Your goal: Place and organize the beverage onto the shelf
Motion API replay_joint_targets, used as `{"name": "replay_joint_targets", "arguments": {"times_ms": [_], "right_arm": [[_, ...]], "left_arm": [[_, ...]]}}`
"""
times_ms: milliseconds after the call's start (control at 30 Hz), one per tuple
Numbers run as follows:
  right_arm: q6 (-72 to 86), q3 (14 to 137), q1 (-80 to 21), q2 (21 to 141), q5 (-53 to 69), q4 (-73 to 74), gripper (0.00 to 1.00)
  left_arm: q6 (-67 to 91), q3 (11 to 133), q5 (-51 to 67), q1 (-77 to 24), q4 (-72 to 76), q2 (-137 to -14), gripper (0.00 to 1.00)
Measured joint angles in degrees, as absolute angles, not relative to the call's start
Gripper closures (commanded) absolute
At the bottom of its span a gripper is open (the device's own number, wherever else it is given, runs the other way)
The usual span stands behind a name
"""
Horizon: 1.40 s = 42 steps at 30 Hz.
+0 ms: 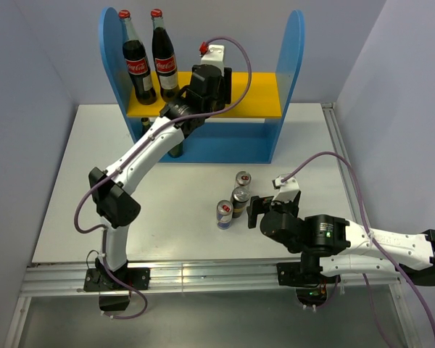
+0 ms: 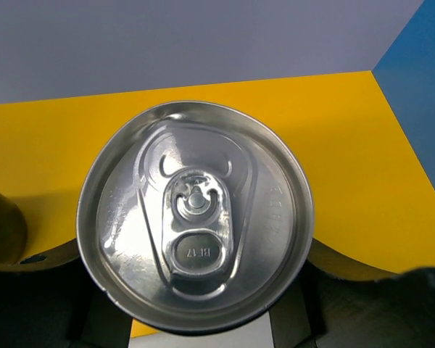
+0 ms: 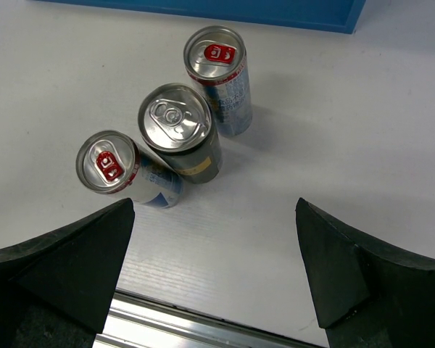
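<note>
The left gripper [image 1: 203, 85] is clamping a round silver-lidded aluminium can [image 2: 196, 217], holding it over the yellow upper board [image 1: 264, 90] of the blue two-tier shelf [image 1: 293, 72], right of two red-capped cola bottles [image 1: 151, 61]. The right gripper [image 3: 214, 268] is hanging wide open just near three cans standing on the white table [image 1: 312, 138]: a dark tall can [image 3: 181, 138] between a slim red-tabbed can [image 3: 219, 76] and a second slim can [image 3: 119, 170]. By my reading, one drink is being shelved and three are waiting.
</note>
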<state>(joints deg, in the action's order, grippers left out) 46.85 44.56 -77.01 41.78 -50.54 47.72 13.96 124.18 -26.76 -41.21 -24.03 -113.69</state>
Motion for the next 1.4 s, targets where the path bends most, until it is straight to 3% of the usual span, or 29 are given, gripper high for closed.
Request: {"name": "replay_joint_targets", "arguments": {"times_ms": [300,400,433,500,533,567,600,1067,1400], "right_arm": [[46.9,44.6,-77.3,41.8,-50.6,47.7,0.01],[46.9,44.6,-77.3,41.8,-50.6,47.7,0.0],[46.9,44.6,-77.3,41.8,-50.6,47.7,0.0],[46.9,44.6,-77.3,41.8,-50.6,47.7,0.0],[46.9,44.6,-77.3,41.8,-50.6,47.7,0.0],[46.9,44.6,-77.4,41.8,-50.6,47.7,0.0],[46.9,44.6,-77.4,41.8,-50.6,47.7,0.0],[47.1,44.6,-77.4,41.8,-51.0,47.8,0.0],[47.5,44.6,-77.5,41.8,-51.0,48.2,0.0]], "left_arm": [[13.1,126.7,-26.1,-40.1,-22.4,-116.2,0.95],[13.1,126.7,-26.2,-39.5,-21.4,-116.6,0.86],[13.1,126.7,-26.1,-39.4,-20.9,-116.8,0.7],[13.0,126.7,-26.1,-39.2,-20.2,-117.0,0.48],[13.0,126.7,-26.0,-39.1,-20.0,-117.1,0.24],[12.8,126.7,-26.0,-39.0,-20.0,-117.1,0.09],[12.7,126.7,-25.9,-39.0,-20.0,-117.1,0.01],[13.0,121.9,-25.8,-39.6,-18.5,-115.5,0.01],[13.2,109.5,-28.9,-43.7,-18.3,-104.5,0.01]]}}
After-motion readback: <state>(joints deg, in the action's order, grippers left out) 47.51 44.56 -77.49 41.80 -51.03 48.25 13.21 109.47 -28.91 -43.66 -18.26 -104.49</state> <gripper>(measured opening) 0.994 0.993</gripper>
